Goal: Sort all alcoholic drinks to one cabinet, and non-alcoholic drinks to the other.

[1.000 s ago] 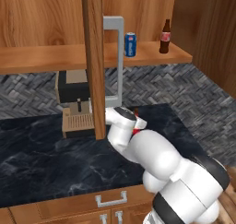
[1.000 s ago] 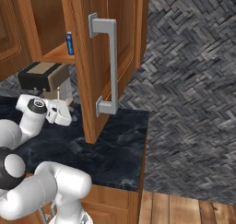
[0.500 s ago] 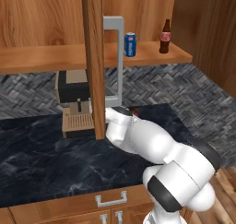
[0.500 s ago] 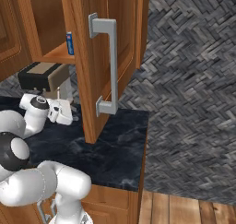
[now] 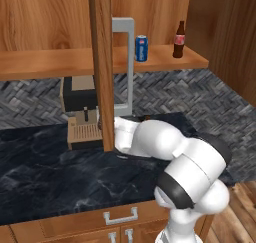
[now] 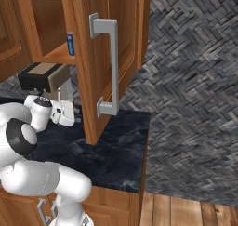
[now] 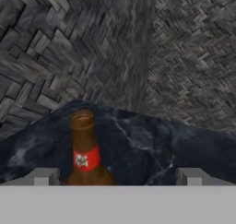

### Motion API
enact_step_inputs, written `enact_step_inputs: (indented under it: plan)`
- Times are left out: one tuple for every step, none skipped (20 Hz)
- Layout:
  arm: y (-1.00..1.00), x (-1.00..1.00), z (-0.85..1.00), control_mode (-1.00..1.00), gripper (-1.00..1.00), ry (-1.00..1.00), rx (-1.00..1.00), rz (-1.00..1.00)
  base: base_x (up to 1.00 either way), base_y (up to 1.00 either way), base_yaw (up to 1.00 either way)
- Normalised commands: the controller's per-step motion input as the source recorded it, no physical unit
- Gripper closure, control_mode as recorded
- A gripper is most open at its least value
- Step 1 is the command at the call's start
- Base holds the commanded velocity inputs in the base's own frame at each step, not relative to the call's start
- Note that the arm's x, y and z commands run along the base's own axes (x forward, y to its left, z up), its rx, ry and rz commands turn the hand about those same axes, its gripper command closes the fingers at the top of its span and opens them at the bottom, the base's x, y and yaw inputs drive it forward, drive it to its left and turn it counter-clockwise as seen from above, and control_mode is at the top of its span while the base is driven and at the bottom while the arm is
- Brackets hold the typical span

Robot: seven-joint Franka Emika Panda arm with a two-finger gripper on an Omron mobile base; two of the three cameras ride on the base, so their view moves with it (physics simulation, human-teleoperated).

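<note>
Gripper (image 7: pixel 117 176) fingers stand wide apart and hold nothing; the two grey fingertips (image 7: pixel 42 176) show low in the hand view. Between them, nearer the left tip, stands the slim brown beer bottle with a red label (image 7: pixel 86 151), upright on the dark marble counter (image 7: pixel 152 144), close to the hand. Since a second ago, the white arm (image 5: pixel 165 147) has swung further left and up, so the hand now sits hidden behind the arm, right of the edge of the open wooden cabinet door (image 5: pixel 102 67) in the left base view. In the right base view the white hand (image 6: pixel 62 113) has moved a little closer to that door, next to the black and tan coffee machine (image 6: pixel 39 76). The drinks on the shelf have not moved. The open wooden cabinet shelf (image 5: pixel 165 62) holds the small blue soda can with a silver top (image 5: pixel 141 48) and the small dark cola bottle with a red-and-white label (image 5: pixel 178 39), standing apart from each other. The door's big grey handle (image 6: pixel 109 71) faces the room.
</note>
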Motion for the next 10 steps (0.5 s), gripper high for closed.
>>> enact_step_inputs:
  plan:
    - [0.0,0.15,-0.02,-1.0,-1.0,0.0,0.0,-0.02,0.0,0.0,0.0]
    - [0.0,0.15,-0.03,-1.0,-1.0,0.0,0.0,-0.01,0.0,0.0,0.0]
    - [0.0,0.16,-0.04,-1.0,-1.0,0.0,0.0,-0.01,0.0,0.0,0.0]
    - [0.0,0.15,-0.04,-1.0,-1.0,0.0,0.0,-0.01,0.0,0.0,0.0]
    - [0.0,0.16,-0.01,-1.0,-1.0,0.0,0.0,-0.01,0.0,0.0,0.0]
    - [0.0,0.16,-0.04,-1.0,-1.0,0.0,0.0,-0.01,0.0,0.0,0.0]
    - [0.0,0.16,-0.06,-1.0,-1.0,0.0,0.0,-0.01,0.0,0.0,0.0]
    - [0.0,0.16,-0.06,-1.0,-1.0,0.01,0.0,-0.01,0.0,0.0,0.0]
    - [0.0,0.17,-0.08,-1.0,-1.0,0.03,0.0,-0.01,0.0,0.0,0.0]
    - [0.0,0.15,-0.07,-1.0,-1.0,0.03,0.0,0.0,0.0,0.0,0.0]
